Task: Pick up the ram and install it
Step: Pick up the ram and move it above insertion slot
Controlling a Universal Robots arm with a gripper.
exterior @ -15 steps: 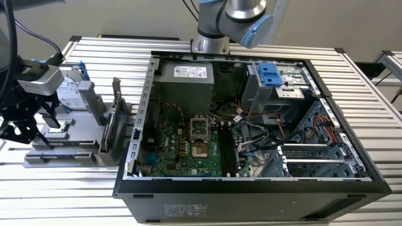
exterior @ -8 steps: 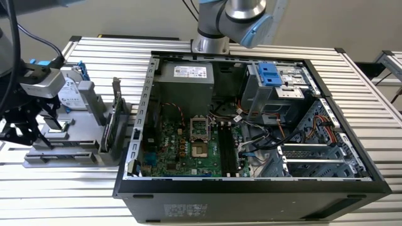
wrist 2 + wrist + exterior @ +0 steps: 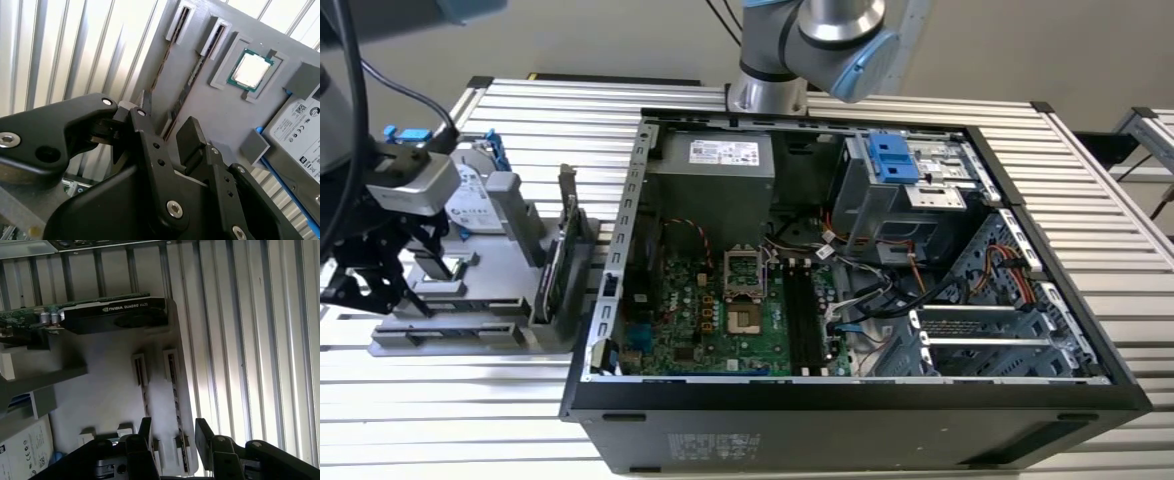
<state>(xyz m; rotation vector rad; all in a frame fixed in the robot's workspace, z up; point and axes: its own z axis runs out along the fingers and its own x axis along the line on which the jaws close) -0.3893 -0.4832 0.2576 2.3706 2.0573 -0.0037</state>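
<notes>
The gripper [image 3: 174,429], fingers apart, hovers over the ram [image 3: 176,405], which stands on edge in a grey holder [image 3: 105,395] on the slatted counter [image 3: 260,340].

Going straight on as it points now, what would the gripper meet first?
Most likely the slim, dark circuit-board ram stick, standing on edge in a slot of the flat grey holder tray. In the first wrist view the open gripper straddles its line, but depth is unclear.

The ram [image 3: 189,85] ran behind the gripper [image 3: 169,112], its near end hidden. The frame edge cut off the hard drive [image 3: 297,127].
</notes>
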